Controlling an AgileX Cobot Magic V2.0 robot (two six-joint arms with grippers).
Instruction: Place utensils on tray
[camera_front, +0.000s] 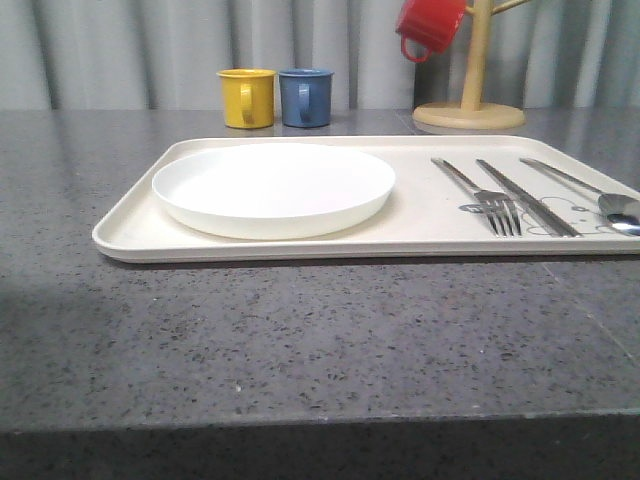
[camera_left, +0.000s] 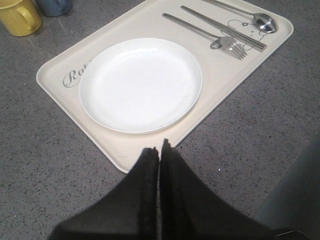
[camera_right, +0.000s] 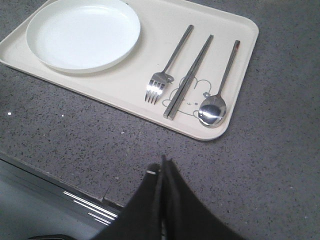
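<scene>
Front view: no legible writing was observed. The cream tray (camera_front: 130, 235) lay across mid-frame on a dark speckled countertop (camera_front: 300, 340). The round white plate (camera_front: 273, 187) sat on its left half. The fork (camera_front: 480, 195), chopsticks (camera_front: 525, 197) and spoon (camera_front: 590, 192) lay side by side on its right half, over a faint line drawing. In the upper frame stood a yellow mug (camera_front: 246, 97) and a blue mug (camera_front: 304, 97), close together; a red mug (camera_front: 430, 27) hung on a wooden mug tree (camera_front: 470, 100) at upper right.

Left wrist view: script on the tray's upper-left corner read "Rab…", the remainder hidden by the plate. The left gripper (camera_left: 159, 150), at lower centre, had its black fingers pressed together, holding nothing, over the tray's near rim.

Right wrist view: the rabbit drawing (camera_right: 192, 92) lay beneath the chopsticks and spoon, with no text readable. The right gripper (camera_right: 162, 165), at lower centre, was likewise pressed together and empty, above bare countertop just outside the tray.
</scene>
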